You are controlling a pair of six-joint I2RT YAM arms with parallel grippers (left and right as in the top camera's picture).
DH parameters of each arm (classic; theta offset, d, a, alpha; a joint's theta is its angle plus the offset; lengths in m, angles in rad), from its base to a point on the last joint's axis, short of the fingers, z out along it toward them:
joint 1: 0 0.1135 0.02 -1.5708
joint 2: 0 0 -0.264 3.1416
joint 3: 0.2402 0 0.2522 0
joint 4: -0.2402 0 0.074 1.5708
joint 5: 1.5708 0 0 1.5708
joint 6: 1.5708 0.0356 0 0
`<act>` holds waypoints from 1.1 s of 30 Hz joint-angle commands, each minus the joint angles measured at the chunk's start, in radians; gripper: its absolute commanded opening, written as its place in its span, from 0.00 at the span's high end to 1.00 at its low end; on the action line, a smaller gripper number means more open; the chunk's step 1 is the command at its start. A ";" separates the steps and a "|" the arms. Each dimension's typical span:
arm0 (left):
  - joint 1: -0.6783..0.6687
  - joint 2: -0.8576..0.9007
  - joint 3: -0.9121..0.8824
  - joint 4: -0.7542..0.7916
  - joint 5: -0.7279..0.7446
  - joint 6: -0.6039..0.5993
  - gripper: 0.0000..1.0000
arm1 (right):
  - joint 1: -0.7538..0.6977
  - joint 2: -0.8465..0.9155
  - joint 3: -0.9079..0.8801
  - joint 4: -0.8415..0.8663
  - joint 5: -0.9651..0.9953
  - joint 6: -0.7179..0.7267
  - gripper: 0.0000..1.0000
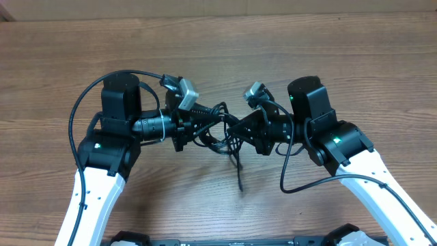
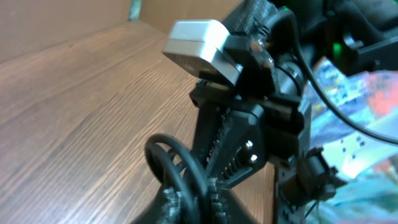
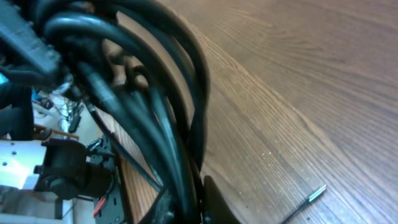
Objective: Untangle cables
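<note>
A: How far along?
B: Barely, I judge. The cables (image 1: 217, 131) are one knot over the surface (image 1: 341, 55), between left end effector (image 1: 193, 130) and right end effector (image 1: 235, 130).
A: Grips?
B: Right is closed on them; left, can't tell.

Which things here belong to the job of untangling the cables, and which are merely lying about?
Part of the job:
- cables, bunched between the arms
- left gripper
- right gripper

Merely there:
- table
- thick arm cable
- grey wrist camera
</note>
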 commanded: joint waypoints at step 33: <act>-0.356 0.092 0.312 -0.311 -0.918 0.082 0.44 | -0.004 0.002 0.002 -0.103 0.069 -0.004 0.96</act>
